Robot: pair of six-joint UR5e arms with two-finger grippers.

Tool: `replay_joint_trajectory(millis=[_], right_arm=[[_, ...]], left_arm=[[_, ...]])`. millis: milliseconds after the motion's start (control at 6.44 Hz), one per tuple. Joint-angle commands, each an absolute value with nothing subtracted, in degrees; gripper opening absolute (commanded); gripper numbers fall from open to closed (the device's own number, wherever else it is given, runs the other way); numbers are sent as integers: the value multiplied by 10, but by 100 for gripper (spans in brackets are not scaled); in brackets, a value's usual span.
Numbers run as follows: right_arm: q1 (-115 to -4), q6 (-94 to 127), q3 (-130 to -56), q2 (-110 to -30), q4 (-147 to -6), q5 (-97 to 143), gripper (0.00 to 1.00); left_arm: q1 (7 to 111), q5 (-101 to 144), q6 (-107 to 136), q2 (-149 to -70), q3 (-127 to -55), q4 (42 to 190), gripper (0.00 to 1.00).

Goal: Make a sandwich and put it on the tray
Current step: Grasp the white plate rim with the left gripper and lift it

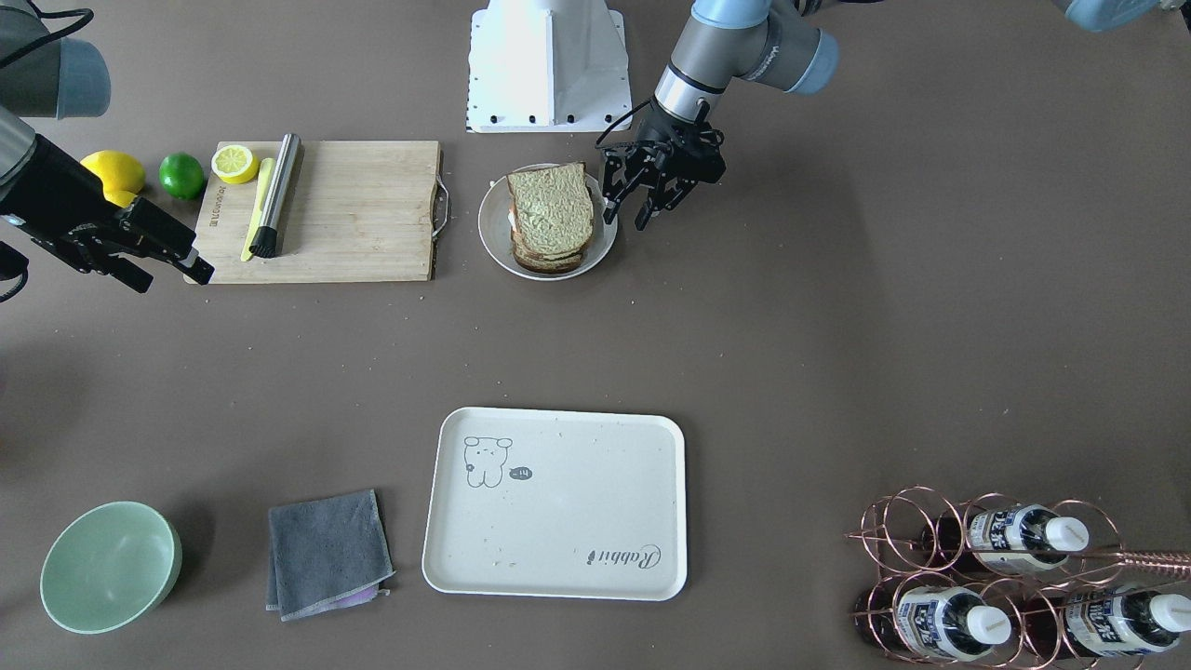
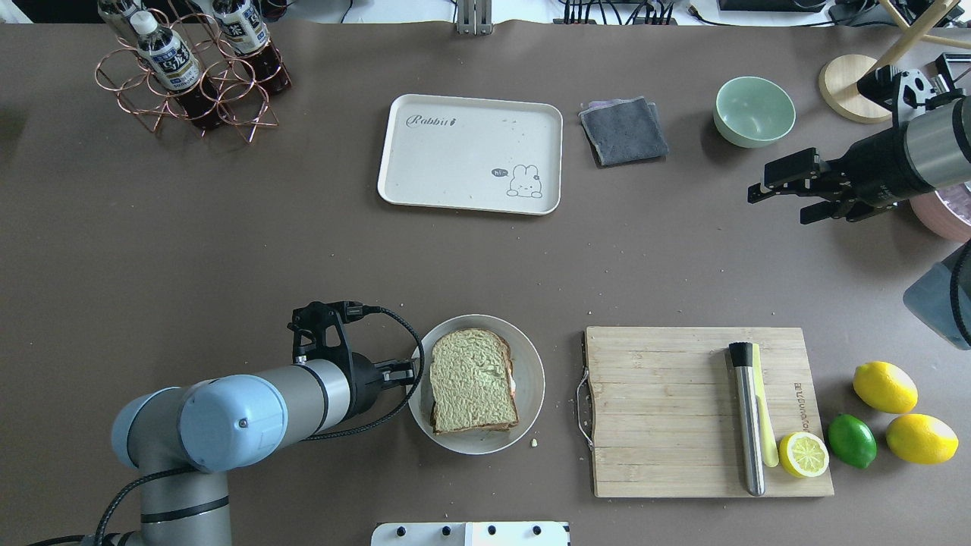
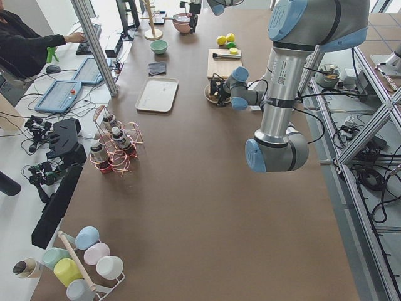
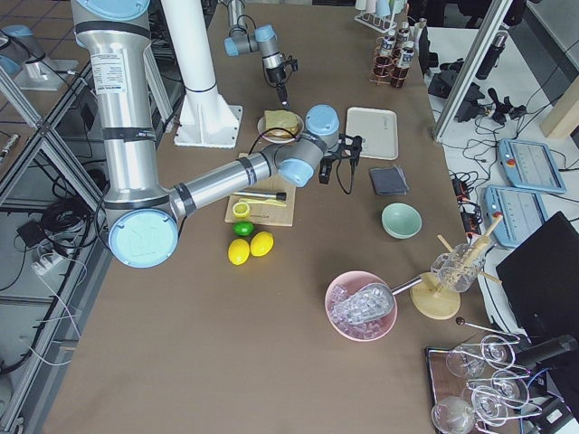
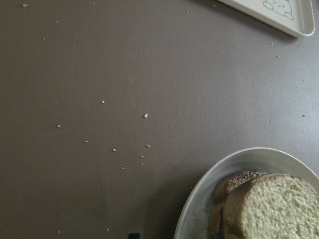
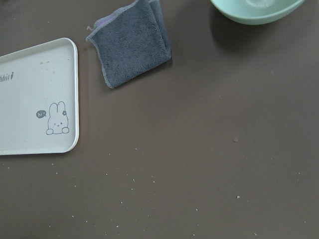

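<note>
- A stacked sandwich [image 1: 551,219] of square, brown-crusted bread slices with greenish-tan faces lies on a round grey-white plate [image 1: 490,231]. The plate is at the middle of the desk's robot-side edge. A sliver of white fried egg [image 2: 513,384] shows between the slices on the side away from the left gripper.
- The large cream-white rectangular tray [image 1: 558,540], with a raised rim and an animal line drawing, sits well apart from the plate. It lies at the middle of the operators' edge and holds no food.
- The black two-finger left gripper [image 1: 628,218] hangs just beside the plate, on the side towards the desk's left end. Its fingers are spread partly apart and hold nothing.
- The right gripper [image 2: 777,201] hovers above the desk towards the right end, near a pale green bowl [image 2: 754,111]. Its fingers are parted and empty.
- The step in hand looks to be taking hold of the plate by its rim, with the finished sandwich on it.
- To do it well, the left gripper should probably clamp the plate's rim, one finger inside and one outside, clear of the bread.
- A gentle, level grip should keep the egg from sliding out.
- The carry to the tray should be low and flat, with release only once the bread rests inside the rim.
</note>
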State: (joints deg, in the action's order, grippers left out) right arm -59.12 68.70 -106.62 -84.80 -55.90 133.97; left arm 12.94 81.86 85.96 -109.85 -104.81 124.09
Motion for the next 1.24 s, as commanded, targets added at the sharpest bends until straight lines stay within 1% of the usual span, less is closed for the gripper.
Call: replay_joint_trajectory(millis=[0, 466, 621, 931, 1086], right_arm=[[-591, 686, -1064, -847, -559, 1339, 99], [-590, 692, -1063, -845, -559, 1327, 99], [-589, 692, -1060, -841, -559, 1327, 99], [-589, 686, -1059, -841, -560, 1328, 99], [-589, 687, -1060, -843, -559, 1328, 99]], left_arm=[[108, 795, 860, -1110, -1037, 1241, 45], [115, 795, 854, -1105, -1019, 1245, 45], [114, 795, 854, -1109, -1018, 1245, 39], [110, 795, 855, -1120, -1018, 1242, 0], [112, 799, 854, -1119, -1019, 1241, 0]])
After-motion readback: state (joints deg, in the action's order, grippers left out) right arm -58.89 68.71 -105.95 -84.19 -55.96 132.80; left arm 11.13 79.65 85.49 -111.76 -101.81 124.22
